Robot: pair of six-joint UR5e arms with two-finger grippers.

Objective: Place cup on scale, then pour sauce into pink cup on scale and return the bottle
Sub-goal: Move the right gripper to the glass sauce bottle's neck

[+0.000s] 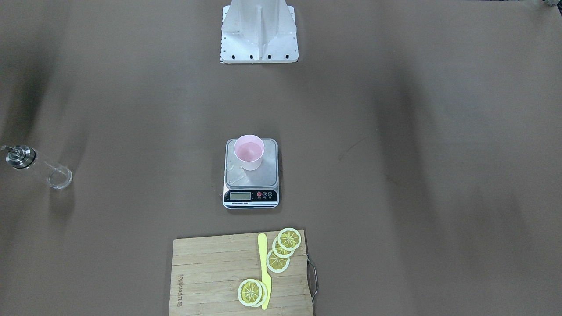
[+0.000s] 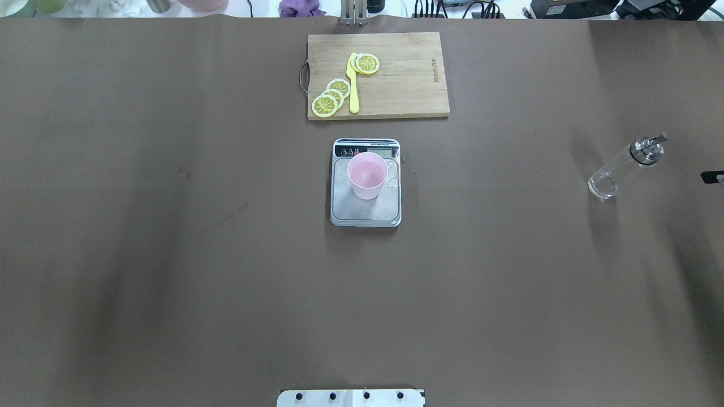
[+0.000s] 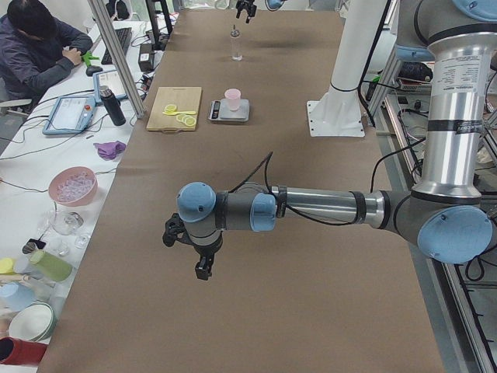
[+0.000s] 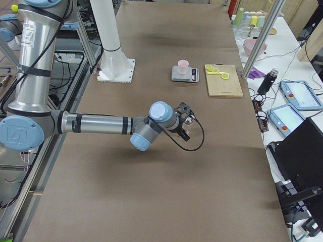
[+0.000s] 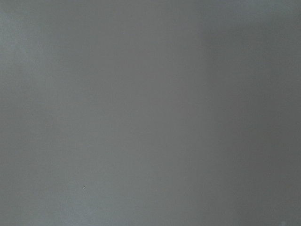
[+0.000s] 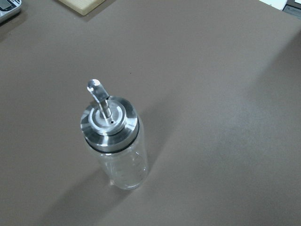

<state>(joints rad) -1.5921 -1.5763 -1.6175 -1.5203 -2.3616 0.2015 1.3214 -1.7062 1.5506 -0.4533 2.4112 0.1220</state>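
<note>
**Cup on scale, bottle standing free, pour unclear**

Front-facing: the cup (image 1: 249,151) stands upright on the scale (image 1: 263,175), at the end away from the display, so the first step looks done. The bottle (image 1: 37,166) stands alone, well apart, near the view's left edge. Whether sauce has been poured cannot be told, since the glass looks clear.

Overhead: no arm is over the middle. A board (image 2: 407,85) with lemon slices (image 2: 331,96) and a knife (image 2: 353,85) lies just beyond the scale's display end and crowds that side. Bare tabletop (image 2: 169,254) lies wide on both flanks, giving a free path between bottle and cup.

Exterior left: the left fingers (image 3: 202,270) hang over bare tabletop, far from the scale. Whether they are spread or pressed together cannot be told.

Exterior right: the right fingers (image 4: 184,130) hover by the bottle, and their state cannot be told either.

Left wrist: only tabletop shows.

Right wrist: the bottle is upright below the camera with nothing gripping it.
</note>
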